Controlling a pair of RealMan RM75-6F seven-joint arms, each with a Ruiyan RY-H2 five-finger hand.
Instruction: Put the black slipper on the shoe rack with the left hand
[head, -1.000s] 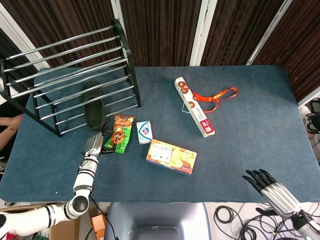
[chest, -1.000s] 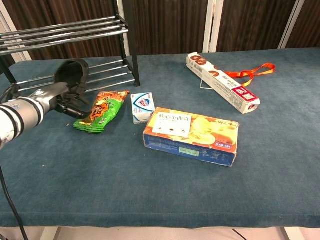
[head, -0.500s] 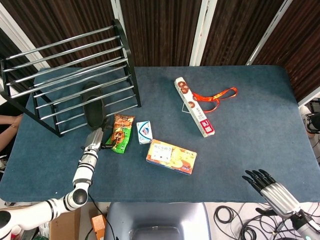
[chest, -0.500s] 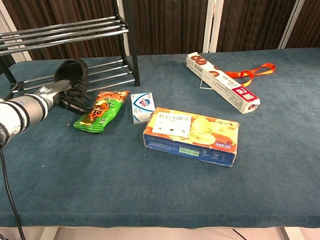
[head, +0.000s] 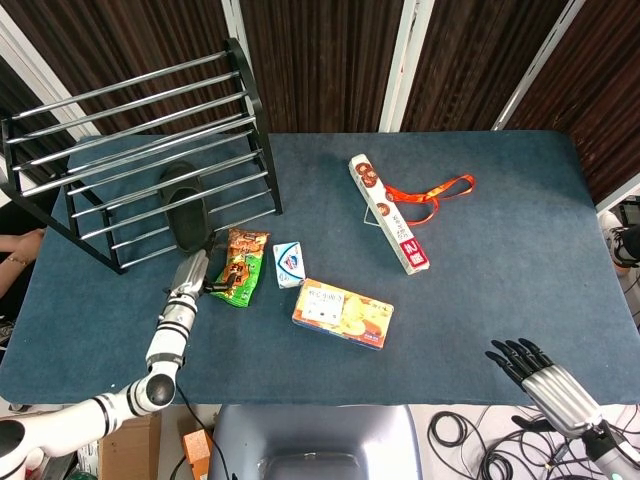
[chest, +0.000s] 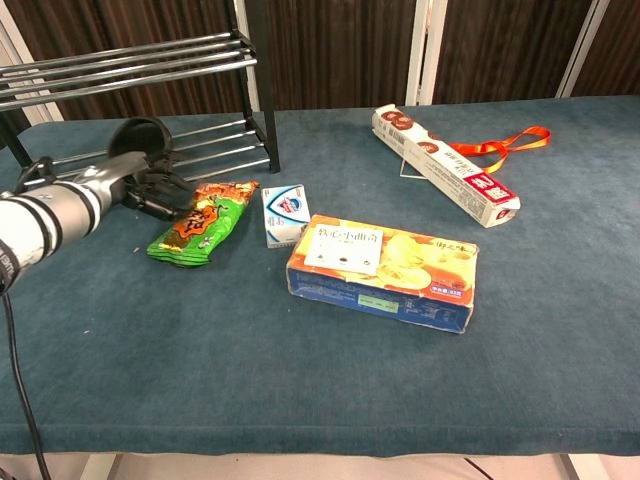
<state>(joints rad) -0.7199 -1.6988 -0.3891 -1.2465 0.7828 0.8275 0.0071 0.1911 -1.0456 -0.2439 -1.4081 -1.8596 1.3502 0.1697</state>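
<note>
The black slipper (head: 185, 207) is held over the lower rails of the black shoe rack (head: 150, 110), toe pointing away from me. In the chest view the slipper (chest: 140, 138) sits at the front of the rack (chest: 200, 60). My left hand (head: 189, 273) reaches in from the near left and grips the slipper's near end with its dark fingers (chest: 160, 190). My right hand (head: 545, 376) hangs off the table's near right corner with its fingers spread and nothing in them.
Right beside my left hand lies a green snack bag (chest: 200, 222). Further right are a small white-blue box (chest: 284, 213), a biscuit box (chest: 385, 270), a long cookie box (chest: 445, 165) and an orange lanyard (chest: 510, 140).
My left hand has pushed forward towards the rack, and the slipper has moved a little further in over the lower rails. The right hand has stayed put.
</note>
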